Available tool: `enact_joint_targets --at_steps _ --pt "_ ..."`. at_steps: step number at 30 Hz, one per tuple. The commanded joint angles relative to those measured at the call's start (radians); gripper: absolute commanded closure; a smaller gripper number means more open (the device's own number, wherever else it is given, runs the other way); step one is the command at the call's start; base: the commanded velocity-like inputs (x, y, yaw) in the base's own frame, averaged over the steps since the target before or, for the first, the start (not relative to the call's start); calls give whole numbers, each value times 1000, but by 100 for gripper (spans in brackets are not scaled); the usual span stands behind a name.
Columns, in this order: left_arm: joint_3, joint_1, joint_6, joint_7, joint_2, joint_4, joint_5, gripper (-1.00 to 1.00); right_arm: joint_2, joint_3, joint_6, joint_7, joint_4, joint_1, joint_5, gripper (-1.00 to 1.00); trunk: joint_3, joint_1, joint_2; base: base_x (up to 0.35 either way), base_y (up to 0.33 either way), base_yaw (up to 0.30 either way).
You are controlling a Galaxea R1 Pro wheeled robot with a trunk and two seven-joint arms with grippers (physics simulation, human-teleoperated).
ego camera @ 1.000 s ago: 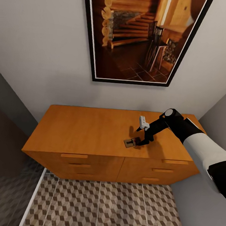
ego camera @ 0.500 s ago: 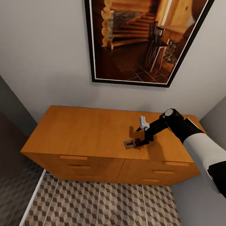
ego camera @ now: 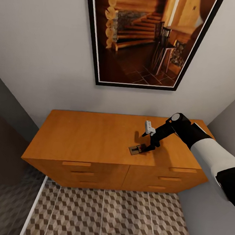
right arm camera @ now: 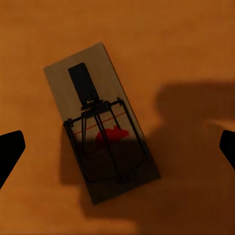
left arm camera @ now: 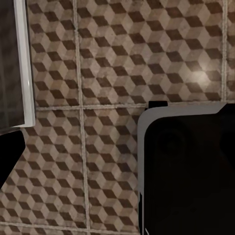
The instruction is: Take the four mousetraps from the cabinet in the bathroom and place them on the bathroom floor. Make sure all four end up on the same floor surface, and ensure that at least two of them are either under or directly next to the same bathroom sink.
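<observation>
One mousetrap [ego camera: 137, 148], a small tan board with a black wire bar and a red mark, lies flat on top of the orange-brown cabinet [ego camera: 91, 136], right of its middle near the front edge. My right gripper [ego camera: 148, 147] hangs just above it, pointing down. In the right wrist view the mousetrap [right arm camera: 100, 132] lies between the spread fingertips of the right gripper [right arm camera: 117, 147], which is open and apart from it. The left wrist view looks down on the cube-patterned bathroom floor [left arm camera: 112, 63], with one dark left fingertip [left arm camera: 9, 156] at the picture's edge. The bathroom sink is out of view.
A large framed picture [ego camera: 149, 38] hangs on the wall above the cabinet. Grey walls close in on both sides. The tiled floor [ego camera: 101, 216] runs in front of the drawers, with a white sill [ego camera: 35, 206] at its left. My black base [left arm camera: 191, 171] stands on the tiles.
</observation>
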Motion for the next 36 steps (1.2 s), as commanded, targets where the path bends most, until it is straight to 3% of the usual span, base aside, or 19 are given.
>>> enact_joint_targets --at_steps 1,19,36 --pt "-9 -1 -4 5 -1 2 2 -100 -1 4 10 2 -2 -1 -1 -100 -2 0 -2 0 0 0" --pt "-9 -1 -5 5 0 2 2 -100 -1 4 10 -17 5 -2 -1 -100 -27 0 -2 0 0 0" --pt "-9 -1 -5 5 0 2 2 -100 -2 4 9 -22 6 -1 -1 -100 -30 0 -2 0 0 0"
